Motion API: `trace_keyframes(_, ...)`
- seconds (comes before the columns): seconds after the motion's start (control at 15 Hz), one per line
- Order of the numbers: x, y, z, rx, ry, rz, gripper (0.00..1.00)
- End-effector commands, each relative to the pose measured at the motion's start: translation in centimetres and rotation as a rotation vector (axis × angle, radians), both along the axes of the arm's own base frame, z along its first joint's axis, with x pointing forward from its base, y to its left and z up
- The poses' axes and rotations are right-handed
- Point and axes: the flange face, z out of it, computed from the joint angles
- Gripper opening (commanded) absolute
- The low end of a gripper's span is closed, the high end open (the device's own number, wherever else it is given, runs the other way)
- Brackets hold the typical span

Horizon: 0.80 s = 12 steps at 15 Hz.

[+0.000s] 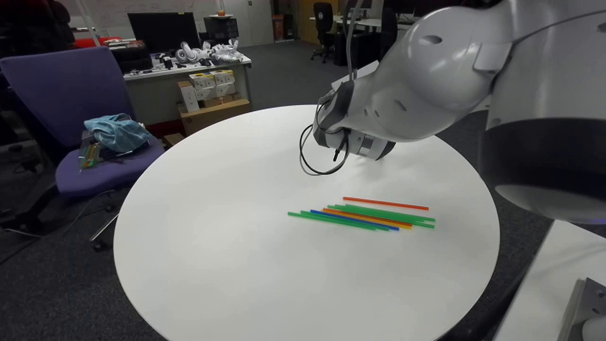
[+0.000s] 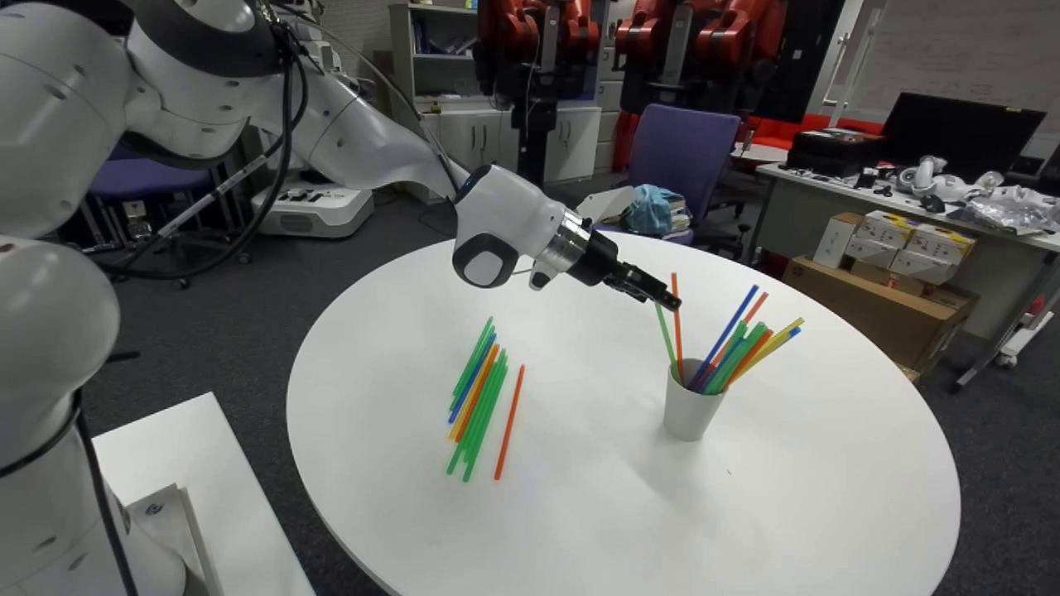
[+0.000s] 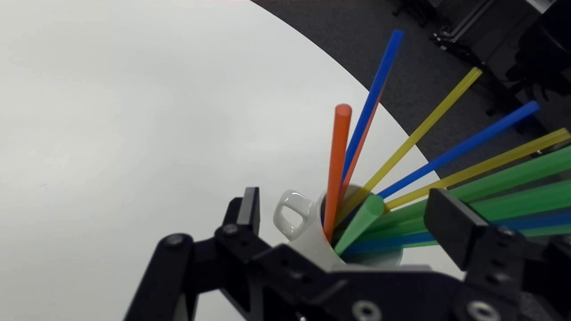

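White tabletop (image 3: 134,111) spreads beneath my wrist camera, and closest to the lens is my gripper (image 3: 348,211), its dark fingers (image 3: 249,206) parted wide with nothing gripped between them. Just past them stands a white mug (image 3: 310,249) crowded with straws (image 3: 513,178): an orange straw (image 3: 337,165) and a pale green straw (image 3: 363,220) rise toward me, with blue, yellow and more green ones fanning out behind. The finger at the right of the wrist view covers part of these, so I can't tell whether it touches; several run out of view there. The arm (image 1: 426,71) hides mug and gripper from me in an exterior view. Well apart from the mug, a row of straws (image 2: 489,414) lies flat on the tabletop, one red-orange straw (image 2: 509,423) alone beside it. Past the table edge, a purple chair (image 2: 683,157) carries a blue cloth (image 2: 652,211). Farther back, yellow-and-white boxes (image 2: 880,230) bear print too small for me to read, and the cardboard box (image 2: 878,319) beneath them has a round HP logo (image 2: 798,271). Red robot arms (image 2: 737,41) are cut off above.
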Motion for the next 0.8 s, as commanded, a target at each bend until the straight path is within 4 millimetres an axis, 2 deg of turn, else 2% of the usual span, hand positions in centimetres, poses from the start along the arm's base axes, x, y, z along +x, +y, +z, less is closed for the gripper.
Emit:
trace_keyframes(0.0,0.66,-0.78,0.68,-0.004,-0.039,-0.02,1.0)
trace_keyframes(0.53,0.79,-1.03,0.68,-0.013,-0.045,-0.025,1.0)
trace_keyframes(0.67,0.8,-1.01,0.71,-0.02,-0.045,-0.023,0.74)
trace_keyframes(0.73,0.79,-0.99,0.73,-0.022,-0.046,-0.023,0.67)
